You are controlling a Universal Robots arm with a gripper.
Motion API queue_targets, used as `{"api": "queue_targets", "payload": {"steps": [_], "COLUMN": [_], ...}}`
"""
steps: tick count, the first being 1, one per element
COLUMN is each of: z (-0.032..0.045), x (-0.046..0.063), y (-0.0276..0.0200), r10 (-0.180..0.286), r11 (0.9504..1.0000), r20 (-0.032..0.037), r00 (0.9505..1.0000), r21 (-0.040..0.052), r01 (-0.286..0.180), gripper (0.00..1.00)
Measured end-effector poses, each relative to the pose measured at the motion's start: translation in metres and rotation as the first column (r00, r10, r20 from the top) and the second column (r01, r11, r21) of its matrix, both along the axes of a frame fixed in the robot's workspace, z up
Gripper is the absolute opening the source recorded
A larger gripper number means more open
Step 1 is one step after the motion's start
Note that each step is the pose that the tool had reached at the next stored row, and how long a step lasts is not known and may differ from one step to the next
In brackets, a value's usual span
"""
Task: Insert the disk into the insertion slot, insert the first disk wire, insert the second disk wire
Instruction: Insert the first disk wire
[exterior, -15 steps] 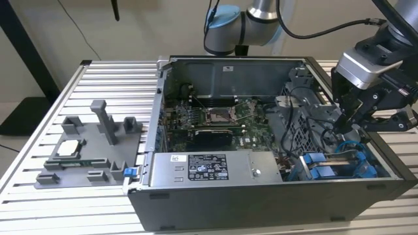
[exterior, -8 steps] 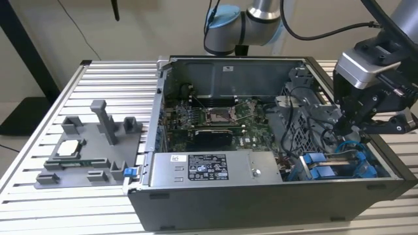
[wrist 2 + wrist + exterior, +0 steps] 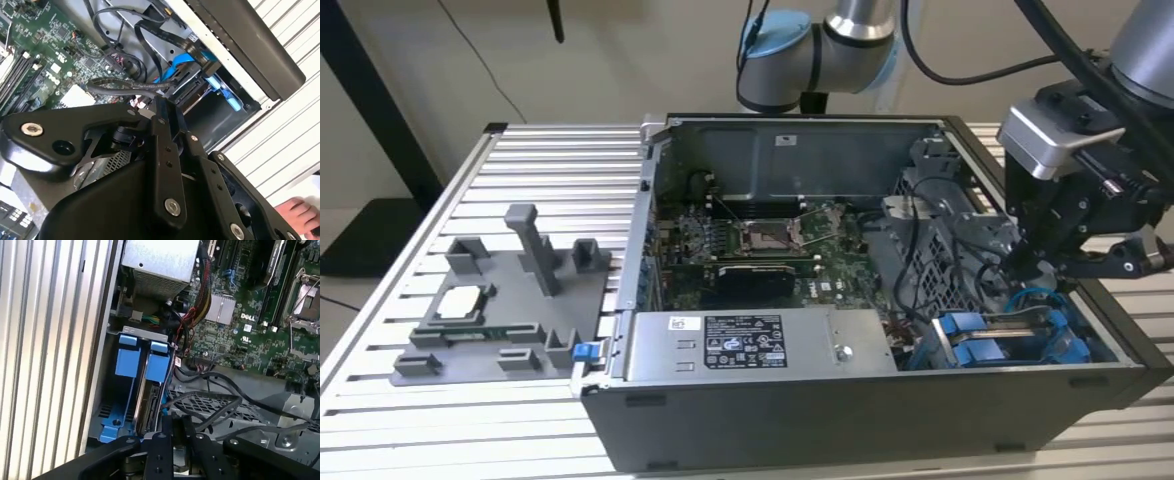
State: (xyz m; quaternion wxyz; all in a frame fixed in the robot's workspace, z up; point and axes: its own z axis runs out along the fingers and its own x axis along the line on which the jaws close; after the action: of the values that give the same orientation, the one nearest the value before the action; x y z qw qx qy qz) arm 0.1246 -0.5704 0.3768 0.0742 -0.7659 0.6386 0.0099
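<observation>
Disk (image 3: 150,407) sits in insertion slot (image 3: 145,332), connector edge facing hovering tool (image 3: 1021,268), presumably for wiring; tool is closed.

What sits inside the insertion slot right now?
In the first wrist view, the disk stands edge-on inside the insertion slot, in its blue carrier. The gripper covers one end, so whether anything is plugged in there cannot be seen.

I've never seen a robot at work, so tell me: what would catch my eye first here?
The open computer case fills the middle of the exterior view, its green circuit board laid bare. At the exterior view's right, the black claw reaches down into the case, close by the bright blue rails of the insertion slot.
</observation>
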Motion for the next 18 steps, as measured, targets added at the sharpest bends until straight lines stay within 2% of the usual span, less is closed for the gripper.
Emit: {"api": "queue_targets", "payload": {"steps": [3, 4, 6, 8, 10, 11, 14, 18], "z": [0.0, 0.0001, 0.0001, -0.0002, -0.001, -0.0017, -0.0041, -0.0082], "x": [0.0, 0.001, 0.004, 0.008, 0.013, 0.015, 0.017, 0.017], "y": [-0.0007, -0.0009, -0.0011, -0.001, -0.0011, -0.0011, -0.0015, -0.0026], "r10": [-0.006, -0.007, -0.007, -0.008, -0.008, -0.007, -0.011, -0.023], "r11": [0.9999, 0.9999, 0.9997, 0.9997, 0.9997, 0.9997, 0.9996, 0.9995], "r20": [-0.0018, -0.0075, -0.0301, -0.0551, -0.0726, -0.0776, -0.0868, -0.0887], "r00": [1.0, 0.9999, 0.9995, 0.9985, 0.9973, 0.997, 0.9962, 0.9958], "r21": [-0.0092, -0.0136, -0.0216, -0.025, -0.0255, -0.0254, -0.0257, -0.0257], "r01": [0.006, 0.007, 0.007, 0.006, 0.006, 0.006, 0.009, 0.021], "gripper": [0.0, 0.0, 0.0, 0.0, 0.0, 0.0, 0.0, 0.0]}}
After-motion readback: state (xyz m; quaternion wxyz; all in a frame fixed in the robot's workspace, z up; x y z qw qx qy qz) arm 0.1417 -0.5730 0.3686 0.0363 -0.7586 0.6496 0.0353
